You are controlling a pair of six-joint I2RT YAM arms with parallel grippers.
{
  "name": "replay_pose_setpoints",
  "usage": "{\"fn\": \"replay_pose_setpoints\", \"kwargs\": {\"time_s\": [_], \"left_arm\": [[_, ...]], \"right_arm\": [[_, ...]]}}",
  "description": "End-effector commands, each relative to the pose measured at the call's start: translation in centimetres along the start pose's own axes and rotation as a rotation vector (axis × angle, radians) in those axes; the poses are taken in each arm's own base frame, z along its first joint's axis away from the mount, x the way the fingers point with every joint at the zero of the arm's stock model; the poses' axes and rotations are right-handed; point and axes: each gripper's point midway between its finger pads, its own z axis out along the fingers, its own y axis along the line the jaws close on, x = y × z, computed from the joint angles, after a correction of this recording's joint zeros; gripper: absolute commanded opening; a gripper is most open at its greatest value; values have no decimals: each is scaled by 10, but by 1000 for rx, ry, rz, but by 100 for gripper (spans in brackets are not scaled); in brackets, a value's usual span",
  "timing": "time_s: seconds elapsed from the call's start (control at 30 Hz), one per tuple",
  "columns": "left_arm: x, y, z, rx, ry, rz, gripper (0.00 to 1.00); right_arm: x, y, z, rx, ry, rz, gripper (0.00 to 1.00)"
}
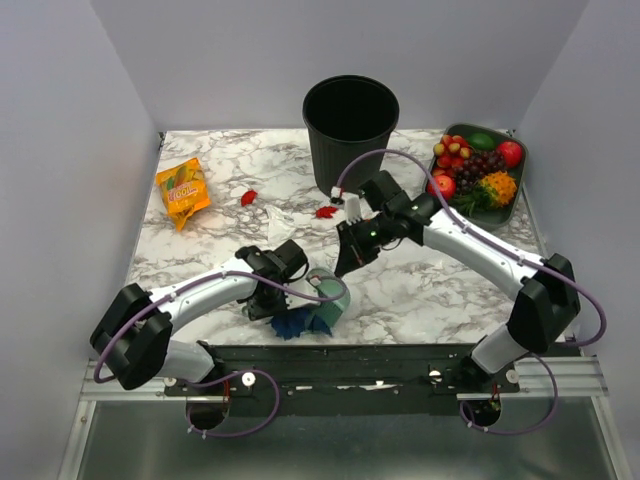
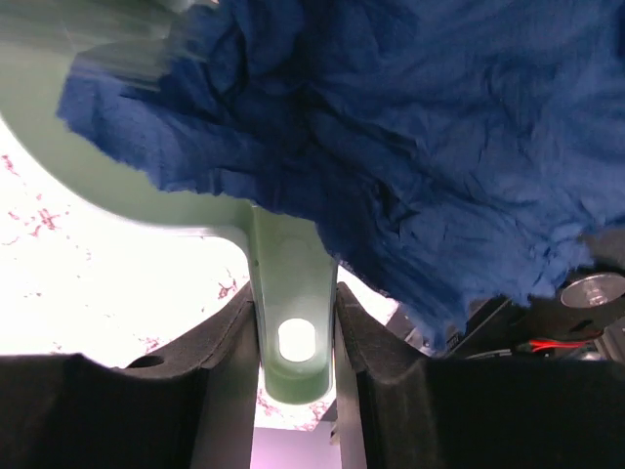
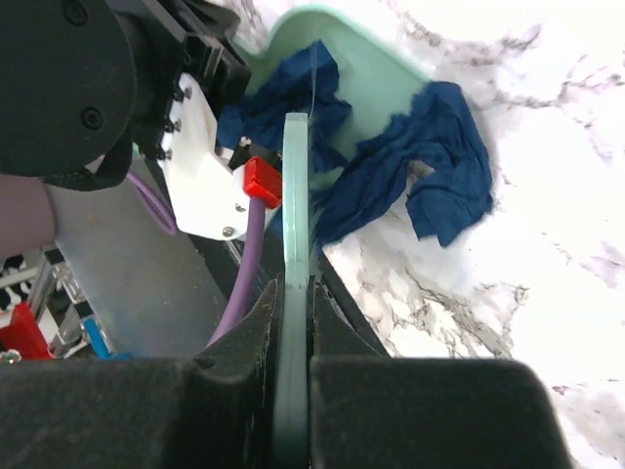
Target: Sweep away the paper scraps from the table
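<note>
- A white tabletop with grey marble veining [image 1: 420,290] stands between plain pale walls; its dark front edge runs just ahead of the arm bases.
- At the back stands a round black plastic bin [image 1: 350,120]. A dark tray of toy fruit [image 1: 525,180] sits at the back right and an orange snack packet [image 1: 183,190] at the left.
- Two tiny red paper scraps show: one [image 1: 249,198] right of the packet, and one [image 1: 326,211] by the bin's foot.
- The left gripper [image 2: 293,318] is bent low near the front edge, its pads clamped on the handle of a pale teal plastic dustpan [image 2: 127,195]. A crumpled dark blue cloth [image 2: 410,147] is draped over the pan.
- The right gripper [image 3: 293,293] reaches inward to mid-table, pinching a thin pale green flat piece [image 3: 295,186] edge-on. It is just beside the dustpan.
- A crumpled white tissue lies between the dustpan and the scraps.
</note>
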Motion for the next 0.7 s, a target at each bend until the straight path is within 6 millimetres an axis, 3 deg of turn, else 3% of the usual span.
{"fn": "replay_pose_setpoints", "kwargs": {"time_s": [0.0, 0.1, 0.23, 0.33, 0.47, 0.57, 0.67], "left_arm": [[-13, 5, -6, -32, -64, 7, 0], [-13, 7, -3, -40, -62, 11, 0], [-12, 9, -2, -41, -41, 14, 0], [-14, 12, -2, -49, -37, 12, 0], [-14, 14, -1, -50, -20, -2, 0], [-13, 14, -1, -41, 5, -12, 0], [-15, 12, -2, -29, 0, -22, 0]], "right_arm": [[-29, 17, -48, 19, -140, -206, 1], [-32, 10, -66, 105, -172, -318, 1], [-30, -3, -76, 194, -178, -387, 1], [-32, -24, -81, 300, -183, -414, 1], [-44, -70, -91, 550, -192, -398, 1], [-49, -86, -92, 634, -183, -352, 0], [-42, -100, -77, 650, -128, -274, 0]]}}
